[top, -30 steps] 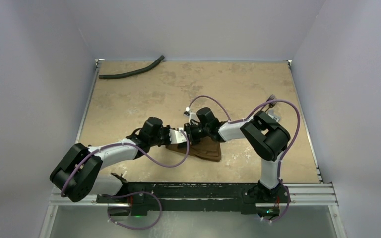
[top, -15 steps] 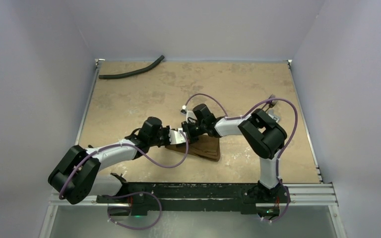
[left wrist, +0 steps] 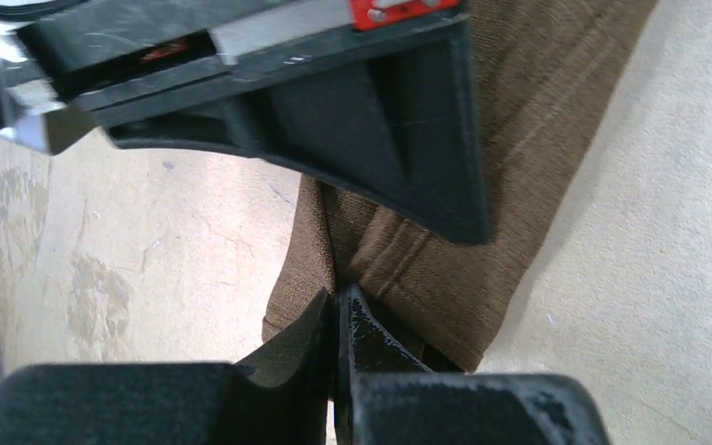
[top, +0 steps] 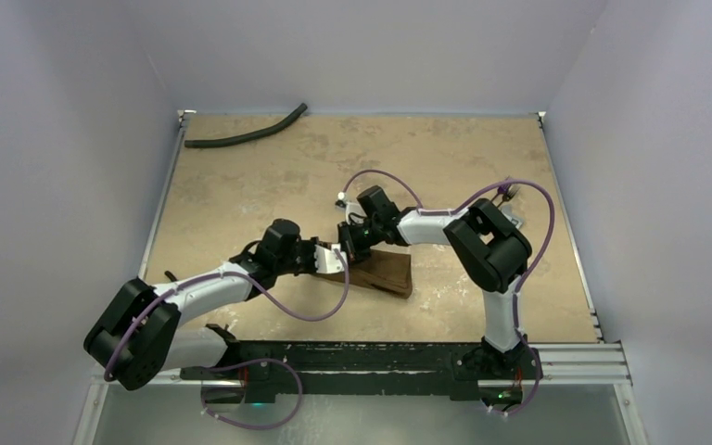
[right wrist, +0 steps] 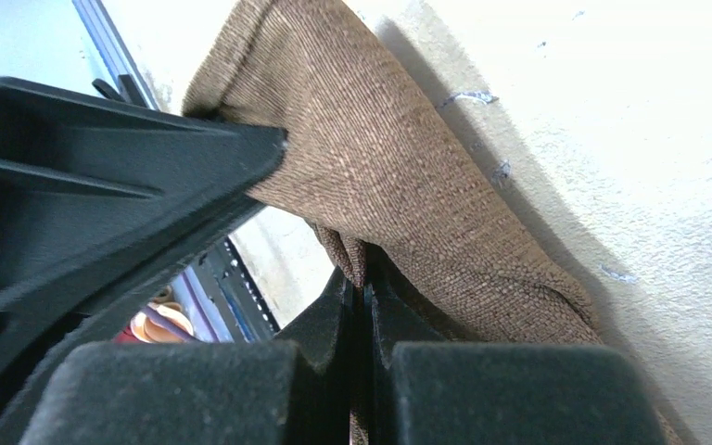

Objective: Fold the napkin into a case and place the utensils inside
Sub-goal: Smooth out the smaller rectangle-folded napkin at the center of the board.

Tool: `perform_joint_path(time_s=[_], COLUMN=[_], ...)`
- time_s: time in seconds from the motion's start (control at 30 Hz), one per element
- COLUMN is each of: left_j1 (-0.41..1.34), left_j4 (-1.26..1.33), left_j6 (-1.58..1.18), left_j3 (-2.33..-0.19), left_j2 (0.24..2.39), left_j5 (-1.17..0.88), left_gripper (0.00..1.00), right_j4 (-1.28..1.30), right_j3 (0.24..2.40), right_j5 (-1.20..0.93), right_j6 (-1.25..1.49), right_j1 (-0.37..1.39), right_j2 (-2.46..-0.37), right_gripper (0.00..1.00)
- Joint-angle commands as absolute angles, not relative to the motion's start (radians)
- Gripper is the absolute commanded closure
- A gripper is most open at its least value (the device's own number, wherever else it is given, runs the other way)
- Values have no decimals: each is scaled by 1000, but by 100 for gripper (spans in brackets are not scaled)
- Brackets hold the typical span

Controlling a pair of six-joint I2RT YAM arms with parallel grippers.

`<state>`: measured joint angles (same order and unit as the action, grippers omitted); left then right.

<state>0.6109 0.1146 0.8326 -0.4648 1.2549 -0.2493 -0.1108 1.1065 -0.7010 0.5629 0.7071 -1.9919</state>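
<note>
A: Tan table (top: 269, 176), grey walls, black hose (top: 241, 137) far off to the left of both grippers. What changed?

B: The right gripper (top: 350, 243) slid left and a little farther out over the last second. The left gripper (top: 338, 261) barely shifted; only its elbow dropped back.

A: Jaws?

B: Both were shut tight. Each wrist view showed the fingertips pinched together on a fold of the napkin (top: 385, 273).

A: Where was the napkin?

B: It lay on the table, trailing off to the right of the two grippers. Its left end was bunched and held up between them, and the grippers were almost touching. It looked narrower on the gripper side than a second earlier.

A: Meaning?

B: I judged the fold was midway, with the held edge being carried across. There was no case yet, just a wedge of cloth.

A: Utensils?

B: I couldn't make them out in any view. None lay on or in the napkin, so that step wasn't started. The risk was the pinched edge slipping before the crease was set.
</note>
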Motion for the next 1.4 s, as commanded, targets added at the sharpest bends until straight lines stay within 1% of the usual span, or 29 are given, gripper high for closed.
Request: perform_joint_path(time_s=[0.0, 0.13, 0.37, 0.63, 0.9, 1.1, 1.37], left_j1=[616, 621, 648, 651, 649, 647, 661], left_j4=[104, 109, 147, 166, 210, 167, 125], left_j6=[904, 929, 932, 914, 900, 891, 1055], left_j3=[-442, -420, -413, -439, -437, -448, -398], left_j2=[1242, 1246, 1247, 1241, 1240, 1227, 1218], left_j5=[-313, -308, -277, -272, -206, -225, -255], left_gripper=[100, 100, 100, 100, 100, 100, 100], right_j4=[-59, -74, -41, -36, -44, -76, -92], right_j3=[1169, 1171, 1223, 1182, 1155, 1120, 1111], right_j5=[-728, -741, -754, -753, -749, -750, -776], right_j6=[542, 553, 524, 504, 495, 500, 508], right_j1=[700, 701, 701, 700, 698, 694, 676], right_j2=[-1984, -1971, -2044, -2098, -2120, -2136, -2132], right_gripper=[100, 100, 100, 100, 100, 100, 100])
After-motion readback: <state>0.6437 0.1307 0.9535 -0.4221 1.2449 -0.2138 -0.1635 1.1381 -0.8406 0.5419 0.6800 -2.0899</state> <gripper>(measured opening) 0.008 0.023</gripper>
